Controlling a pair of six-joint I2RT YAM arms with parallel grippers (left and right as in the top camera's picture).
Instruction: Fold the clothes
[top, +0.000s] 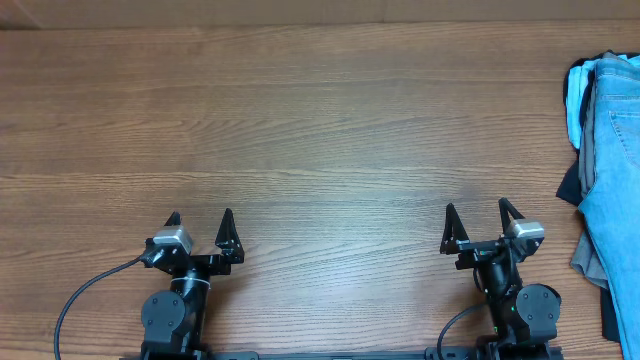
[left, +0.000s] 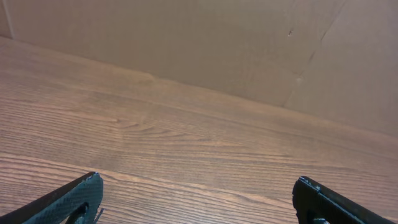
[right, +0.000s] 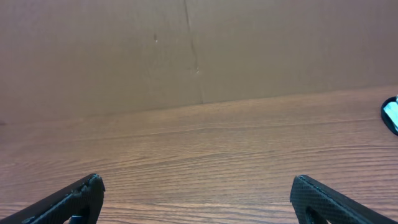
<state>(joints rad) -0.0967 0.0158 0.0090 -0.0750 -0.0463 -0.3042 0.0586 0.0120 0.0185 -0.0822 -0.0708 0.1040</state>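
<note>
Left gripper and right gripper sit at the near edge of the brown wood-grain surface, fingers released, spread wide, holding nothing. The light-blue denim jeans lie on a pile of clothes at the right edge, apart from the 2 grippers.

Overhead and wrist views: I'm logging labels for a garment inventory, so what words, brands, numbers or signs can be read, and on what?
None: no text can be read in any view.
The jeans, at the right edge of the table, show no tag or brand patch.
The left gripper and right gripper carry no legible marking.
The table's wood carries no print.
</note>
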